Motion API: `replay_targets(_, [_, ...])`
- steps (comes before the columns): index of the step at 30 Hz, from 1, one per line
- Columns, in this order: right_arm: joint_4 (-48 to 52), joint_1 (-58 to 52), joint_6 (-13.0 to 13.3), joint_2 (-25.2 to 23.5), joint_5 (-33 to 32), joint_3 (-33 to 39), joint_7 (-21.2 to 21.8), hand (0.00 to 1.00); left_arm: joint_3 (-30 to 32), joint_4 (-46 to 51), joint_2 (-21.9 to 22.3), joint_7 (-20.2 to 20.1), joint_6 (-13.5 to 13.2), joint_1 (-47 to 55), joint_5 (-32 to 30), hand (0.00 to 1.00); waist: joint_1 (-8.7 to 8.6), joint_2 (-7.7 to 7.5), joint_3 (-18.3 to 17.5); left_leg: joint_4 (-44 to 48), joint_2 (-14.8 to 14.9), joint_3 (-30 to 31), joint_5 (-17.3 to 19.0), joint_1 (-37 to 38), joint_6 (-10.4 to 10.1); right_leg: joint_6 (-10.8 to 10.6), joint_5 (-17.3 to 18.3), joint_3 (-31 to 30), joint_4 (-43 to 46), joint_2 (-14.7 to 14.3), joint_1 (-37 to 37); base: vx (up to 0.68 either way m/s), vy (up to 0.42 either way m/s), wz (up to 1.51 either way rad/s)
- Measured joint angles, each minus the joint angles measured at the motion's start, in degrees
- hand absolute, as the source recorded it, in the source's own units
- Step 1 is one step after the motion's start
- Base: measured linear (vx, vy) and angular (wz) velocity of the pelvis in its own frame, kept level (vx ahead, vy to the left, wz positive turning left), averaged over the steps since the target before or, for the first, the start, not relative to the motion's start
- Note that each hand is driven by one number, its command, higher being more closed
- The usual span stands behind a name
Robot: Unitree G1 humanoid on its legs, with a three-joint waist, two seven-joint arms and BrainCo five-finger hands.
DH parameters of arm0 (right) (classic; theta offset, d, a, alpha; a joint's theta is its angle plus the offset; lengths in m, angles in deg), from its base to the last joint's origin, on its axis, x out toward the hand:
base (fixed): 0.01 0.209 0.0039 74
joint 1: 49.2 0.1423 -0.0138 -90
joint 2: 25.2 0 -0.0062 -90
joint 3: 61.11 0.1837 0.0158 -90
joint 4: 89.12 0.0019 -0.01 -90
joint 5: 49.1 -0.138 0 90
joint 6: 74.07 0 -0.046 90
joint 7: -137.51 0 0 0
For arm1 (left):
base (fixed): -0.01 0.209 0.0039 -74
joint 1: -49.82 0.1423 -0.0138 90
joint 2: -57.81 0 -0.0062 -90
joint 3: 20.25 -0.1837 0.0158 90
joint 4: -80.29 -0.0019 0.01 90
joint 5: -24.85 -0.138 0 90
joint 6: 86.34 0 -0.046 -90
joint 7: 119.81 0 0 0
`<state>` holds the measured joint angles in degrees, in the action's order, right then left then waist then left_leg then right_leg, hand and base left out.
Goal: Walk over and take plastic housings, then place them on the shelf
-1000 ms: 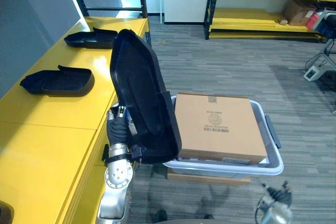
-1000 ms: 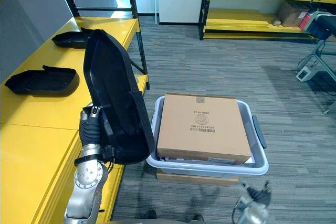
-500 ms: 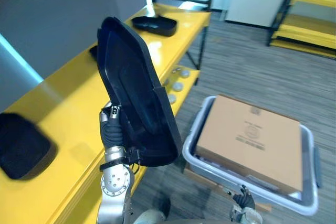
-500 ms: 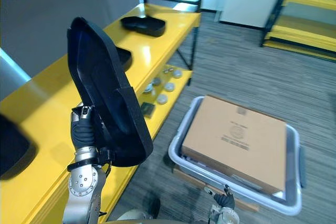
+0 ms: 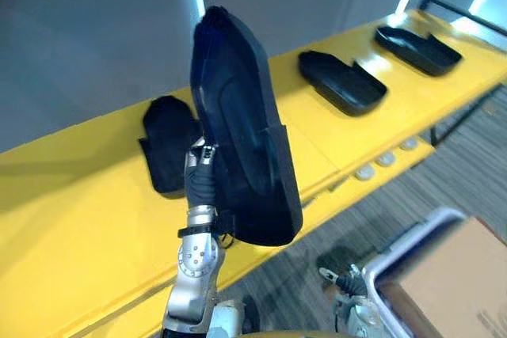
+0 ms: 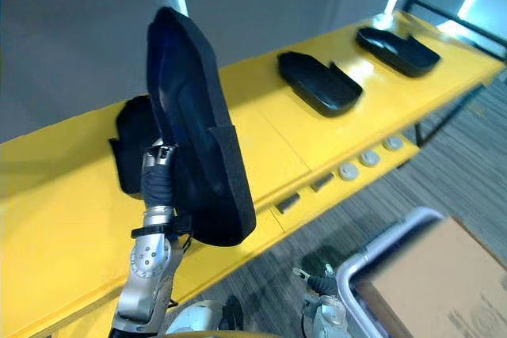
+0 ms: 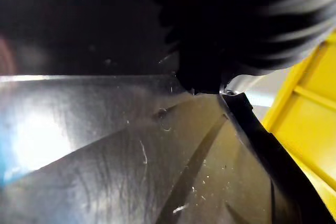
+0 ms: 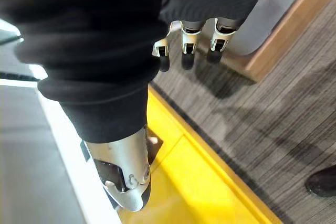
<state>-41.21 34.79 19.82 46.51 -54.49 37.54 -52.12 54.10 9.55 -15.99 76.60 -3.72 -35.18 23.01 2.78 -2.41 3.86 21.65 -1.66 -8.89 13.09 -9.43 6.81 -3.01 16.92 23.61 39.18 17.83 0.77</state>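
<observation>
While the held housing (image 5: pixel 245 156) stands upright above the yellow shelf (image 5: pixel 87 219), I record the following.

Position: the housing rises tall from my left hand (image 5: pixel 201 180), which meets it at the side edge, near the middle of its length, hollow side turned away from the wall. It hangs over the shelf's front part and touches nothing else.

Left hand: carrying the housing. The grip itself lies hidden behind the shell, so I cannot tell how it closes. The left wrist view shows glossy black plastic with fine scratches.

Right hand (image 8: pixel 190 31): hanging low over the carpet beside the grey bin (image 5: pixel 396 251), relaxed and empty.

Shelf: three more housings lie flat on it, hollow side up. One (image 5: pixel 168 142) sits just behind the held piece, a second (image 5: pixel 342 82) is further along, and a third (image 5: pixel 417 47) is near the far end.

Handling, by my judgement: a thin moulded shell, stiff and light for its bulk. The surface is smooth enough to slip. Held by one side edge, it will lever hard on the wrist. The raised side wall near the lower rim looks the soundest hold. Bare shelf in front of the nearest piece appears to offer room.
</observation>
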Motion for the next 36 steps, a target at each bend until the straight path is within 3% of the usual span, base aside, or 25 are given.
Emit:
replay_targets(3, [-0.1, -0.4, 0.0, 0.1, 0.0, 0.5, -0.1, 0.0, -1.4, -2.7, 0.0, 0.2, 0.0, -2.5, -0.1, 1.0, -0.87, 0.01, 0.0, -0.9, -1.5, 6.4, -0.6, 2.9, -1.1, -0.6, 2.8, -6.9, -2.6, -4.8, 4.5, 0.19, -0.04, 1.18])
replay_targets(5, [-0.7, -0.9, 0.0, -0.1, -0.1, 0.5, -0.1, 0.0, -1.7, -3.1, 0.1, 0.4, -0.3, -2.1, -0.5, 1.0, -1.51, -0.57, -0.3, -0.6, -2.3, 9.9, -0.8, 4.4, -2.7, -1.1, 1.1, -10.2, -8.7, -7.1, 6.9, 0.17, -0.104, 1.38])
replay_targets(6, [-0.7, -1.2, 0.0, 0.0, -0.2, 0.5, -0.1, 0.0, -1.6, -3.0, 0.0, 0.4, -0.5, -1.8, -0.8, 1.0, -1.69, -1.23, -0.7, -0.5, -2.8, 10.5, -0.7, 4.5, -2.9, -0.5, -2.5, -10.1, -11.8, -6.6, 6.9, 0.16, -0.154, 1.19])
replay_targets(7, [-0.8, -1.4, 0.0, -0.1, -0.3, 0.7, -0.1, 0.0, -1.4, -2.8, 0.0, 0.4, -0.7, -1.1, -1.1, 1.0, -1.84, -2.24, -1.0, 0.3, -3.6, 10.9, 0.2, 4.8, -4.2, -1.4, -5.5, -9.2, -14.4, -5.5, 6.1, 0.17, -0.2, 0.83])
replay_targets(8, [-0.7, -1.7, 0.0, 0.2, -0.3, 1.6, -0.2, 0.0, -1.2, -2.3, 0.3, 0.3, -0.7, 0.3, -1.3, 1.0, -1.13, -1.17, -1.5, 0.7, -2.3, 11.4, 0.6, 4.5, -5.1, -1.1, -5.7, -7.3, -16.6, -6.6, 4.3, 0.17, -0.239, 0.65])
replay_targets(11, [-0.1, -1.8, 0.2, 0.5, -0.6, 2.1, -0.2, 0.0, 0.5, -0.1, 0.9, 0.2, -0.9, 3.3, -1.6, 1.0, -0.2, 0.02, -2.3, 1.1, -0.1, 12.0, 1.2, 3.3, -6.1, -0.3, -6.2, -4.2, -20.4, -8.8, 2.4, 0.07, -0.158, 0.35])
replay_targets(17, [0.0, -3.5, 0.2, 0.1, -0.8, 2.1, -0.1, 0.0, 5.0, 1.3, 1.3, 0.2, -1.6, 7.6, -1.6, 1.0, 1.0, -0.45, -2.1, 0.5, 0.1, 13.5, 1.0, 2.9, -6.2, 0.1, -6.5, -1.6, -22.1, -9.4, 0.2, -0.02, -0.058, 0.22])
replay_targets(20, [-0.3, -4.2, 0.3, 0.2, -0.8, 2.2, -0.1, 0.0, 5.3, 3.6, 1.3, 0.3, -1.6, 9.2, -1.5, 1.0, 0.91, -0.69, -1.8, 0.8, -1.1, 15.2, -0.3, 0.5, -8.1, 0.0, -6.5, 2.4, -21.9, -7.7, 0.3, -0.07, 0.004, 0.69])
replay_targets(21, [-0.4, -4.5, 0.4, -0.1, -0.8, 2.2, -0.1, 0.0, 6.3, 4.9, 1.3, 0.2, -1.6, 9.7, -1.5, 1.0, 1.1, -0.75, -1.4, 1.3, 1.6, 9.4, 2.2, -0.3, -8.7, 0.1, -6.5, 3.3, -21.8, -6.9, 0.5, -0.08, 0.029, 0.58])
replay_targets(22, [-0.3, -4.3, 0.4, -0.2, -0.8, 2.0, -0.1, 0.0, 6.8, 5.5, 1.3, 0.2, -1.8, 10.2, -1.5, 1.0, 1.18, -1.19, -1.1, 2.8, 3.9, 5.0, 2.6, -1.0, -8.8, 0.1, -6.6, 3.6, -21.7, -6.7, 0.5, -0.06, 0.038, 0.4])
replay_targets(24, [-0.2, -3.9, 0.6, -0.1, -0.8, 2.0, -0.2, 0.0, 8.1, 5.8, 1.9, 0.2, -2.0, 10.7, -1.1, 1.0, 1.07, -0.66, -0.6, 8.9, 11.9, -1.6, 2.6, -2.5, -8.7, 0.0, -6.6, 4.2, -20.7, -5.3, 0.0, -0.02, 0.087, 0.2])
replay_targets(26, [-0.2, -4.0, 0.7, 0.4, -0.7, 2.1, -0.2, 0.0, 9.2, 5.8, 2.8, 0.3, -2.1, 11.9, -0.9, 1.0, 0.94, -0.91, -0.6, 11.7, 18.4, -2.1, 2.6, -1.6, -8.7, -1.7, -7.3, 2.9, -19.9, -2.3, 0.1, -0.03, 0.258, -0.06])
replay_targets(27, [-0.2, -4.0, 0.8, 0.6, -0.7, 2.1, -0.2, 0.0, 9.2, 5.8, 2.8, 0.3, -2.1, 12.1, -0.6, 1.0, 0.88, -0.92, -0.6, 11.4, 19.6, -1.8, 2.6, -1.4, -8.7, -2.2, -7.4, 2.6, -19.9, -1.5, 0.4, -0.06, 0.377, -0.04])
replay_targets(29, [-1.0, -4.6, 0.7, 1.6, -0.6, 2.1, -0.2, 0.0, 8.9, 5.6, 3.0, 0.4, -2.1, 12.4, 0.2, 1.0, -0.84, 0.06, -1.0, 4.9, 22.2, 2.5, 1.8, 0.6, -7.9, -6.5, -8.8, 2.1, -20.2, 1.6, 0.6, -0.04, 0.612, 0.25])
replay_targets(30, [-1.7, -5.0, 0.7, 2.5, -0.5, 2.3, -0.2, 0.0, 8.5, 5.5, 2.9, 0.6, -2.1, 12.3, 0.3, 1.0, -1.63, 1.13, -1.8, 1.5, 22.1, 3.3, 0.1, 1.6, -14.9, -8.9, -9.9, 2.4, -20.5, 2.6, 0.7, 0.02, 0.556, 0.37])
replay_targets(31, [-3.1, -4.9, 0.2, 2.0, -0.4, 2.3, -0.2, 0.0, 8.7, 5.0, 2.1, 1.0, -2.1, 12.3, 0.3, 1.0, -2.01, -0.25, -1.6, 1.6, 19.7, 3.2, -0.2, 1.4, -17.8, -9.3, -10.6, 1.6, -21.8, 4.6, 0.5, 0.06, 0.54, 0.26])
replay_targets(32, [-4.3, -5.4, -0.1, 0.4, -0.2, 2.2, -0.1, 0.0, 9.0, 4.3, 1.0, 1.8, -2.0, 12.3, 0.8, 1.0, -2.01, -2.76, -2.4, 2.8, 16.4, 2.6, 0.2, 0.2, -17.4, -7.0, -13.7, -0.3, -25.7, 6.2, 0.2, 0.07, 0.515, 0.13])
replay_targets(33, [-4.7, -5.3, -0.2, 0.4, 0.0, 1.7, 0.0, 0.0, 9.1, 4.2, 1.0, 2.1, -2.0, 12.2, 1.2, 1.0, -1.89, -3.23, -2.5, 4.2, 15.7, 2.6, 0.8, -0.7, -16.9, -6.2, -15.8, -0.4, -27.2, 6.5, 0.0, 0.08, 0.517, 0.01])
replay_targets(34, [-4.7, -4.8, -0.3, 0.4, 0.6, 1.7, 0.0, 0.0, 9.1, 4.2, 1.0, 2.6, -2.0, 11.9, 1.4, 1.0, -1.63, -3.5, -2.3, 8.0, 14.7, 2.5, 1.9, -2.6, -15.9, -5.5, -20.9, -0.3, -29.2, 7.3, -0.5, 0.04, 0.501, -0.12])
replay_targets(35, [-4.5, -4.5, -0.3, 0.4, 1.3, 1.7, -0.1, 0.0, 9.0, 4.1, 0.3, 2.6, -2.0, 11.9, 1.4, 1.0, -1.6, -3.21, -2.1, 10.5, 14.1, 2.0, 2.7, -2.9, -14.7, -3.0, -24.7, -0.2, -29.3, 7.7, -0.5, 0.02, 0.498, -0.16])
replay_targets(36, [-4.3, -4.3, -0.3, 0.3, 1.6, 1.5, -0.1, 0.0, 8.9, 4.0, -0.1, 2.6, -2.0, 11.8, 1.4, 1.0, -1.62, -3.04, -1.9, 10.9, 13.9, 1.7, 2.9, -2.7, -14.3, -1.5, -25.9, -0.2, -29.0, 7.9, -0.5, 0.0, 0.535, -0.21])
